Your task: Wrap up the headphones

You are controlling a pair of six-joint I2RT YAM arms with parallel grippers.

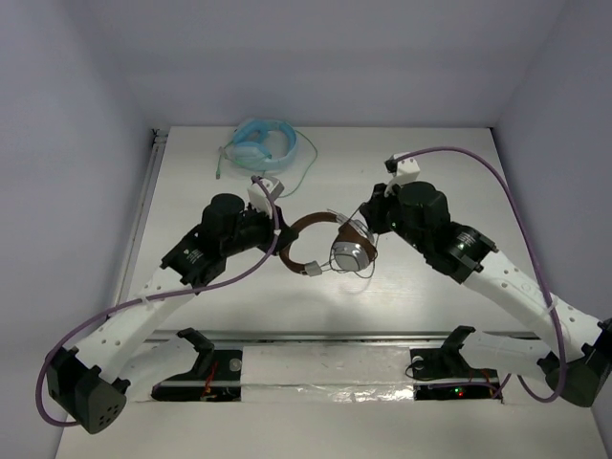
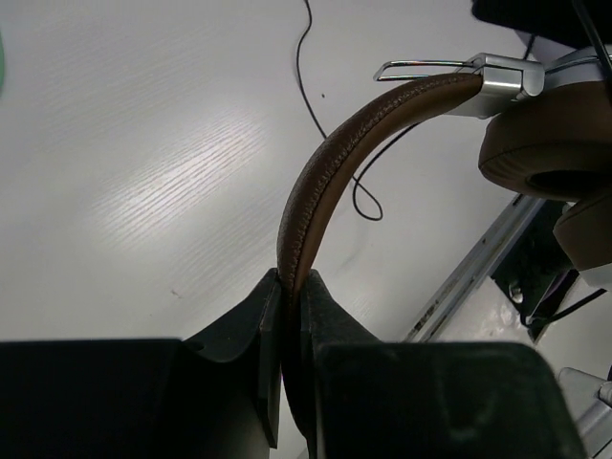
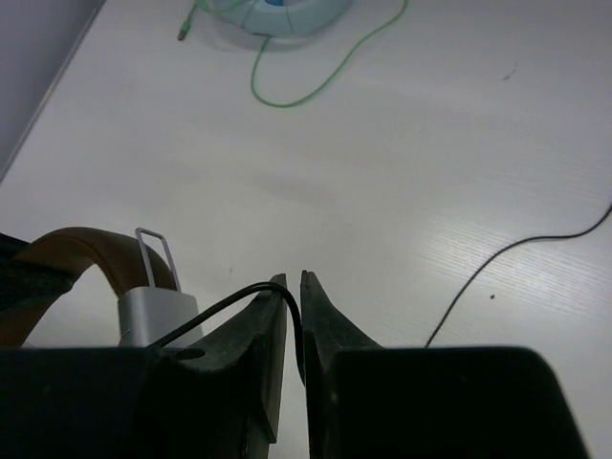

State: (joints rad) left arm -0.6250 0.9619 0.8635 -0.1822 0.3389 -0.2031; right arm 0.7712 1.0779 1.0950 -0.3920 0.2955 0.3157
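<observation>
From above, you see the headphones (image 1: 330, 247) near the middle of the table (image 1: 430, 163), held up between your two arms. The left claw (image 1: 284, 232) is at the left end of the brown headband (image 1: 308, 222). The right claw (image 1: 361, 228) is at the other end, just above the silver earcup (image 1: 349, 256). A pair of blue headphones (image 1: 260, 142) lies well apart at the far edge.

In the left wrist view, your left claw (image 2: 292, 277) is pressed together on the headband, and the brown strap rises out from between the two fingers. It curves up to the silver bracket (image 2: 502, 81), with a brown ear pad (image 2: 545, 153) below that. The thin dark cable (image 2: 304, 86) trails across the white tabletop behind the strap.

In the right wrist view, your right claw (image 3: 294, 279) shows only a narrow slit between its fingers. The dark cable comes over the left finger (image 3: 253, 325) and drops into that slit. You cannot tell whether the fingers are nipping it or only standing around it. The headband and its silver bracket sit just left of the claw. More of the cable lies on the table to the right. The blue headphones and their green cable (image 3: 316, 86) are at the top.
</observation>
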